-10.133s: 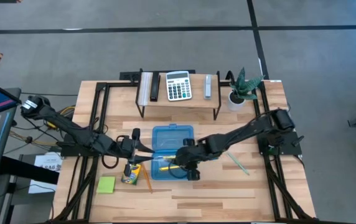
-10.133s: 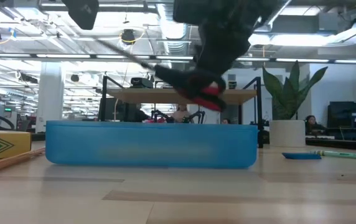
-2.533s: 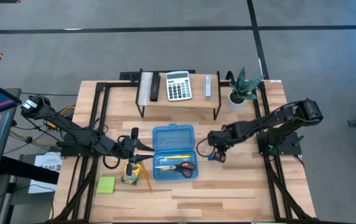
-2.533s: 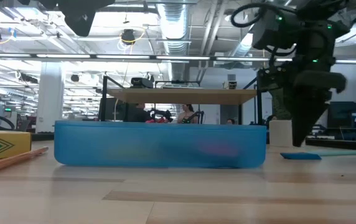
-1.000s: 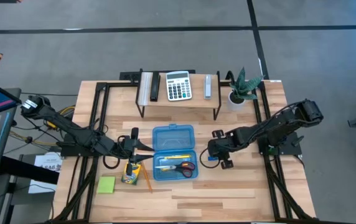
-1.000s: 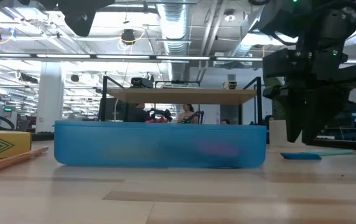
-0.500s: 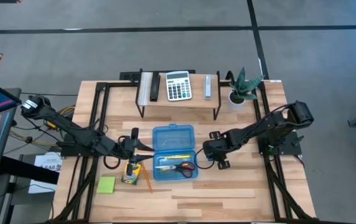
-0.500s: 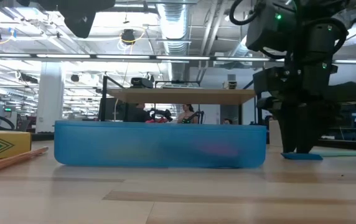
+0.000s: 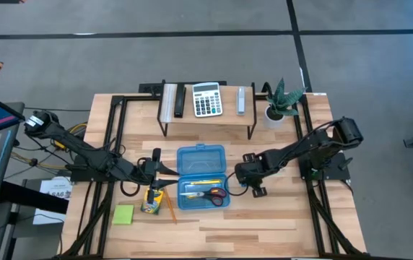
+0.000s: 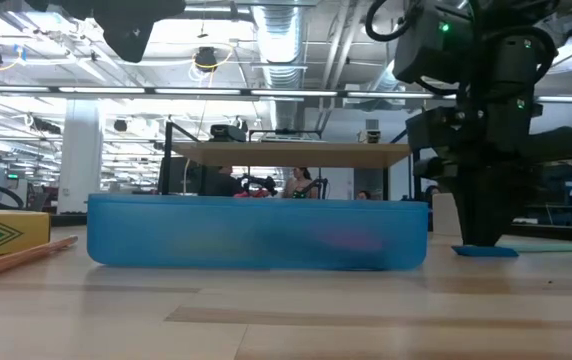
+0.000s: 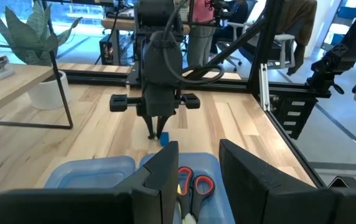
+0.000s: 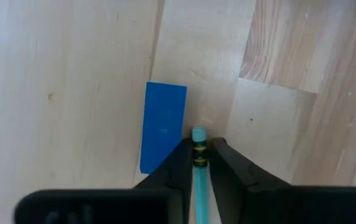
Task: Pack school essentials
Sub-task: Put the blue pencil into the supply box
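- The thin teal pen (image 12: 198,163) lies flat on the light wooden worktop, its tip between the narrowly parted, closing fingers of the right gripper (image 9: 243,175).
- The small flat blue eraser (image 12: 162,127) lies on the worktop just beside the pen tip; in the low view it lies right under the right gripper (image 10: 478,235).
- The right gripper stands just off the right edge of the translucent blue plastic case (image 9: 201,177), close to its wall but apart from it; open worktop stretches beyond it toward the right and the front edge.
- The red-handled scissors (image 9: 212,193) and a yellow pencil (image 9: 202,181) lie inside the case.
- The left gripper (image 9: 164,174) waits at the case's left edge, its fingers (image 11: 164,176) parted and holding nothing.
- The yellow-green crayon box (image 9: 151,201), an orange pencil (image 9: 170,209) and the lime sticky-note pad (image 9: 124,214) crowd the front-left worktop beside the case.
- A grey-white calculator (image 9: 206,100) sits on the raised shelf at the back edge.
- Ten seconds ago the right gripper was over the case with the scissors; they now rest inside, and the gripper has moved out past the right wall and come down by the eraser.
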